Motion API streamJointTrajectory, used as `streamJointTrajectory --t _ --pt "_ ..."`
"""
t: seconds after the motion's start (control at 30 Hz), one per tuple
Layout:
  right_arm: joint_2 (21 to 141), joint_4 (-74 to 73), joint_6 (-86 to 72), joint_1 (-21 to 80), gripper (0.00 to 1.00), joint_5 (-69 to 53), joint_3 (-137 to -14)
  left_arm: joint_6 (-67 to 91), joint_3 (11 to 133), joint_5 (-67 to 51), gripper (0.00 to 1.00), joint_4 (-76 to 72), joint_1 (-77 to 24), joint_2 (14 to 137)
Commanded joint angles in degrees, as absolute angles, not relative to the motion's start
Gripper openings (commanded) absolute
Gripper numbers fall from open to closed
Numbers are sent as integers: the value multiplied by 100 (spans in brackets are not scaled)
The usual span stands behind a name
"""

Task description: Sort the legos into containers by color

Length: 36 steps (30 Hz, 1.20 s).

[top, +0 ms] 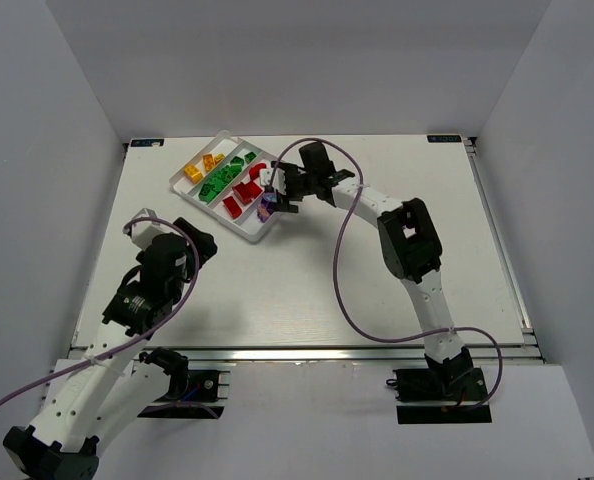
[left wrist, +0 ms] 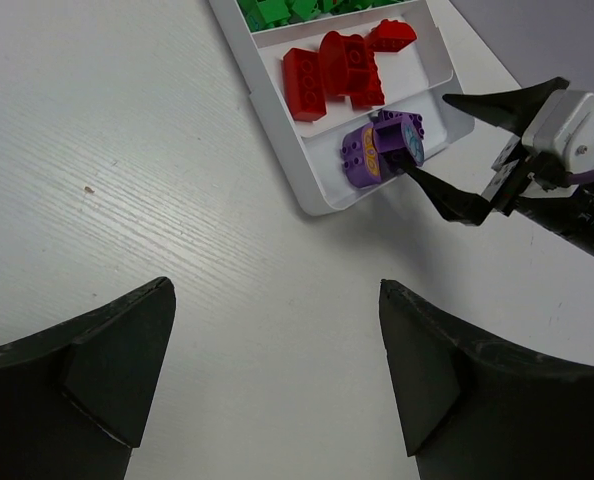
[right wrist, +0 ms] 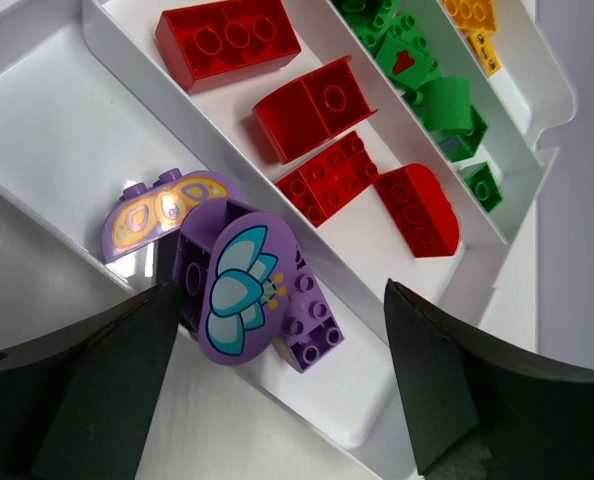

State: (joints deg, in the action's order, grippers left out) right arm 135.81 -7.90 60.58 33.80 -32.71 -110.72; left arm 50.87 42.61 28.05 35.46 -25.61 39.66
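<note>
The white tray (top: 253, 236) lies at the back left of the table, with four compartments. They hold yellow-orange bricks (top: 202, 165), green bricks (top: 222, 181), red bricks (top: 243, 190) and purple bricks (top: 266, 208). My right gripper (top: 280, 197) is open over the far half of the purple compartment. In the right wrist view its jaws (right wrist: 279, 335) stand wide on either side of the round purple brick (right wrist: 239, 292), which leans on other purple bricks (right wrist: 315, 322). My left gripper (top: 199, 243) is open and empty over bare table (left wrist: 277, 300), short of the tray (left wrist: 277, 150).
White walls close the table in at the back and both sides. The right arm's purple cable (top: 342, 270) loops over the middle of the table. A metal rail (top: 307, 352) runs along the near edge. The right gripper (left wrist: 427, 134) shows in the left wrist view.
</note>
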Motion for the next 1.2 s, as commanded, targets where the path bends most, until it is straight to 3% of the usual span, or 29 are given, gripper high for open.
streamJointTrajectory --t 0.0,0.23,0.33,0.47,0.7,0.87,1.17 --pt "12877 -528 5995 3314 89 -3313 -10776 5036 4482 2743 92 3384 -2531 3972" --pt "11333 -237 4811 3032 89 -3358 -9757 4790 4719 2532 98 3156 -2531 4095" --pt "10830 -343 4352 2953 89 -2893 -9274 4685 4869 2496 98 3068 -2531 4139" --pt "9864 -237 3185 2875 90 -1244 -8483 4413 5080 2190 98 2866 -2531 4341" --pt "9053 -1860 1918 2154 89 -1925 -8463 3929 5686 1477 98 2742 -2531 4912" --pt "8254 -1987 1441 1828 89 -1995 -7992 3525 6186 1178 98 2909 -2531 5168" --pt "6751 -1775 932 1802 90 -625 -6620 3401 6056 782 98 2830 -2531 5019"
